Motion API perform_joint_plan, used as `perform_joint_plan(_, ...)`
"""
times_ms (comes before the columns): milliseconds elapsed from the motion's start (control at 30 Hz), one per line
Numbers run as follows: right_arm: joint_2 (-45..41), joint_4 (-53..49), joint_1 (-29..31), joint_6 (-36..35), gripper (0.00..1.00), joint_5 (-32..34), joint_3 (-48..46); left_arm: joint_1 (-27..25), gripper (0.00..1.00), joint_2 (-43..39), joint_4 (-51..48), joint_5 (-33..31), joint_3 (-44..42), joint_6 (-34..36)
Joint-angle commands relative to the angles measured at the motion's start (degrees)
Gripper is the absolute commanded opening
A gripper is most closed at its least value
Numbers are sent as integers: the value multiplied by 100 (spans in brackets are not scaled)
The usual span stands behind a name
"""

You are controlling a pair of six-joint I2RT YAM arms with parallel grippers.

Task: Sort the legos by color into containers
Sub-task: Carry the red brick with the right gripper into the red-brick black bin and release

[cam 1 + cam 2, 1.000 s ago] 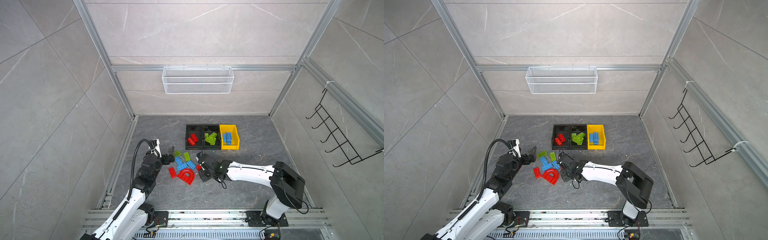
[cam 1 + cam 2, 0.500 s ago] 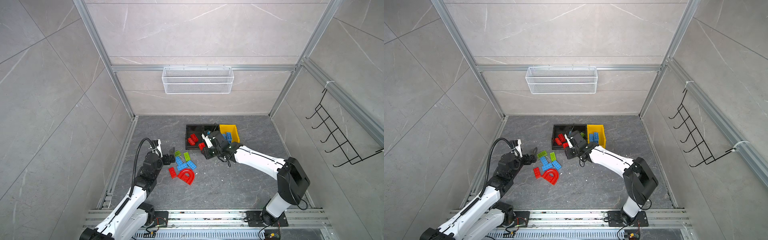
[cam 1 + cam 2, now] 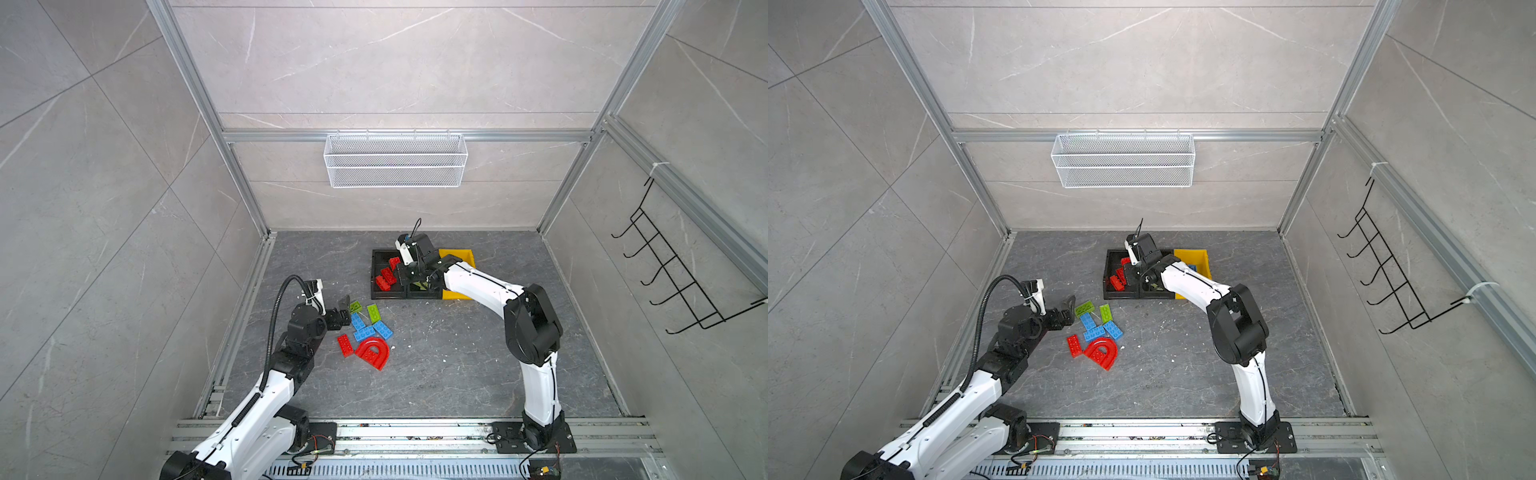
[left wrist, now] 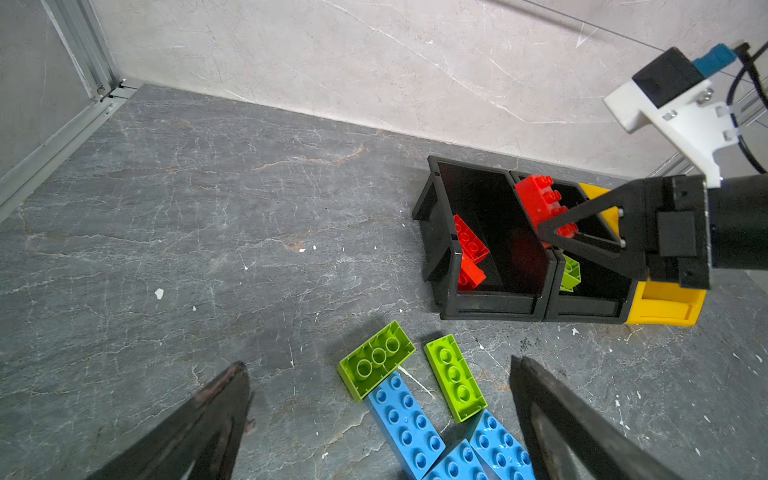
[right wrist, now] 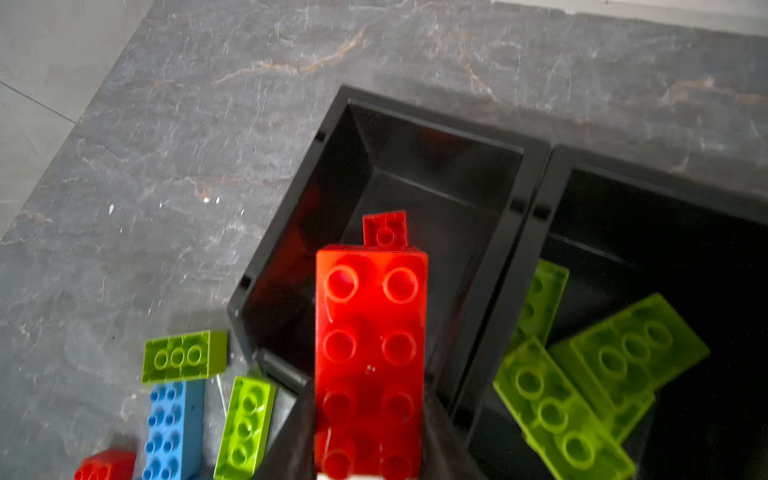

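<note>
Red brick (image 5: 370,332) clamped lengthwise between the right gripper (image 5: 368,432) jaws, studs toward the wrist camera, far end jutting past the fingertips; it hangs over the end black bin (image 5: 419,124), where other red bricks (image 3: 384,276) lie; lime bricks (image 5: 561,411) lie in the middle black bin (image 5: 548,187); left gripper (image 4: 378,363) jaws wide apart, holding nothing, just beside loose lime bricks (image 4: 455,378) and blue bricks (image 4: 407,419) on the grey floor (image 4: 208,208); red arch (image 3: 374,353) nearby.

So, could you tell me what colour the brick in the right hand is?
Red; the brick shows best in the right wrist view.
</note>
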Motion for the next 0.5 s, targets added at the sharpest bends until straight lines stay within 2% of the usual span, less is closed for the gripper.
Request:
perform_joint_plan(0,294,-276,-5,-77,26,2,464,17,100,-18,135,-37,110,18)
perform_joint_plan(33,358,-311,-7,-63,28,-7,545,13,100,-28,135,-47,104,19)
perform_joint_plan(200,489,-447,-25,-71,55,10,773,18,100,-57,127,-90,89,27)
perform_joint_plan(233,446,-446,-27,-70,58,10,763,17,100,-71,117,-69,98,27)
perform_joint_plan(467,-414,-443,16,-301,61,-265,199,18,100,-293,91,-172,38,35)
